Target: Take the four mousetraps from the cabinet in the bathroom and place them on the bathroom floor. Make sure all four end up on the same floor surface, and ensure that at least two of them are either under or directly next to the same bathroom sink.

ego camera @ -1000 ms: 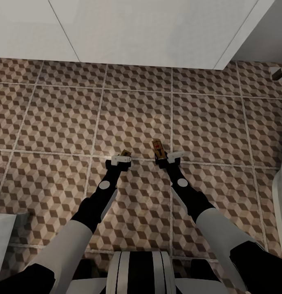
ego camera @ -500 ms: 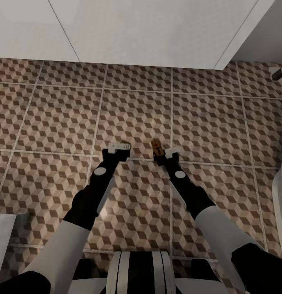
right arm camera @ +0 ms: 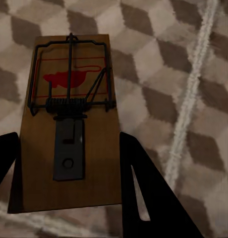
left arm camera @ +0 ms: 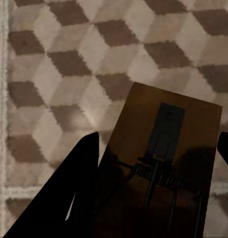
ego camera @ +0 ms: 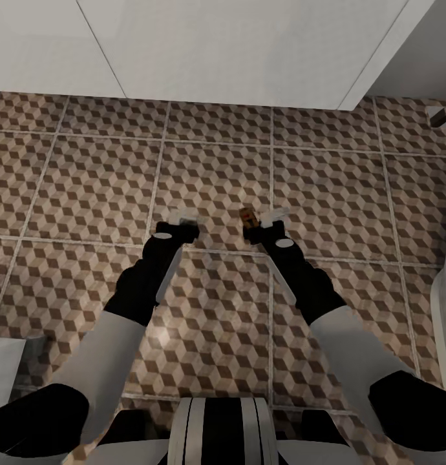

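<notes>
Right wrist view: a mousetrap (right arm camera: 69, 124) is seen held between the two dark fingers of the right gripper (right arm camera: 69, 188), its red spot and wire bar facing the camera, with the bathroom floor (right arm camera: 193, 59) close beneath. In the left wrist view a second mousetrap (left arm camera: 163, 168) is clamped the same way by the left gripper (left arm camera: 158, 198), its far edge over the cube-pattern tiles. In the head view both arms are stretched toward the middle of the frame, the right gripper (ego camera: 260, 227) with its trap (ego camera: 248, 217) showing, the left gripper (ego camera: 178, 227) hiding its load. Across the top of the frame a white panelled front (ego camera: 236, 45) is seen, judged to be the vanity under the sink. Two traps are judged carried and near the floor but not yet set down; release is still needed, and the other two remain to be placed.
</notes>
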### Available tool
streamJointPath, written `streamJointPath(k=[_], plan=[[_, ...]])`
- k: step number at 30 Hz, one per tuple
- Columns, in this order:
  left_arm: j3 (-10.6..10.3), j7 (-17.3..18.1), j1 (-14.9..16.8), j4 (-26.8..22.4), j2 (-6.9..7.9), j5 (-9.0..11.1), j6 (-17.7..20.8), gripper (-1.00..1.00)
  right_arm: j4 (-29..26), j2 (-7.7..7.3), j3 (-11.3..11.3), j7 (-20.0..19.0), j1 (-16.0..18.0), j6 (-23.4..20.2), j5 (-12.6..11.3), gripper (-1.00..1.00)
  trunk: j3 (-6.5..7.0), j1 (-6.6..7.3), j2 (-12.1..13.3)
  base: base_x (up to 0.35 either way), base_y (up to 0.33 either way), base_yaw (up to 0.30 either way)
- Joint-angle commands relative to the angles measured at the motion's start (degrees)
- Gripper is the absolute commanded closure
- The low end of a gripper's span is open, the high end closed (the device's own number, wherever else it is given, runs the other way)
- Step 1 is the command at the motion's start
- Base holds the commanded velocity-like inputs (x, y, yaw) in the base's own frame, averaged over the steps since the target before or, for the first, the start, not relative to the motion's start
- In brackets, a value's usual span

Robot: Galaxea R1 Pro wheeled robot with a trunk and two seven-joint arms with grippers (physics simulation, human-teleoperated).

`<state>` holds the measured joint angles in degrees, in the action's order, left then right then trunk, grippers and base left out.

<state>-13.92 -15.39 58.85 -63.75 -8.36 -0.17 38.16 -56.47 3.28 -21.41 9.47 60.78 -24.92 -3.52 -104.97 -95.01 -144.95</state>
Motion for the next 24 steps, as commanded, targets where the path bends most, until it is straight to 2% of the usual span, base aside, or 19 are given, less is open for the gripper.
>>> streamJointPath(k=[1, 4, 10, 12, 16, 19, 22, 24], plan=[[-0.1, -0.8, 2.0, 2.5, 0.01, 0.0, 0.5, 1.0, -0.2, -0.03, -0.2, 0.7, 1.0, -1.3, -0.5, 1.0, -0.03, 0.01, 0.0, 0.0, 0.0, 0.0], [-0.1, -1.4, 6.8, 8.3, 0.01, 0.0, 0.8, 1.0, -0.3, -0.03, -0.2, 0.7, 2.8, -3.4, -0.5, 1.0, -0.03, 0.01, 0.0, 0.0, 0.0, 0.0], [0.4, -2.5, 16.3, 19.4, 0.01, 0.0, 0.9, 1.0, -0.3, -0.03, -0.1, 0.7, 3.9, -4.6, -0.5, 1.0, -0.03, 0.01, 0.0, 0.0, 0.0, 0.0], [0.5, -3.4, 18.7, 21.9, 0.01, 0.0, 0.9, 1.0, -0.3, -0.03, -0.1, 0.7, 4.1, -4.6, -0.5, 1.0, -0.03, 0.01, 0.0, 0.0, 0.0, 0.0], [0.7, -4.3, 20.8, 24.1, 0.04, 0.1, -0.8, 1.0, -0.3, -0.03, -0.2, 0.7, 4.3, -4.7, -0.6, 1.0, -0.03, 0.01, 0.0, 0.0, 0.0, 0.0], [0.9, -4.4, 21.4, 25.4, 0.08, 0.6, -10.0, 1.0, -0.3, -0.06, -0.2, 0.6, 4.4, -4.7, -0.7, 1.0, -0.03, 0.01, 0.0, 0.0, 0.0, 0.0], [1.0, -4.0, 21.6, 26.5, 0.12, 1.0, -16.4, 1.0, -0.3, -0.31, -0.1, 0.4, 4.4, -4.6, -0.7, 1.0, -0.03, 0.01, 0.0, 0.0, 0.0, 0.0], [1.0, -3.8, 21.6, 27.1, 0.27, 1.1, -18.5, 1.0, -0.3, -0.46, -0.1, 0.3, 4.4, -4.5, -0.7, 1.0, -0.03, 0.01, 0.0, 0.0, 0.0, 0.0]])
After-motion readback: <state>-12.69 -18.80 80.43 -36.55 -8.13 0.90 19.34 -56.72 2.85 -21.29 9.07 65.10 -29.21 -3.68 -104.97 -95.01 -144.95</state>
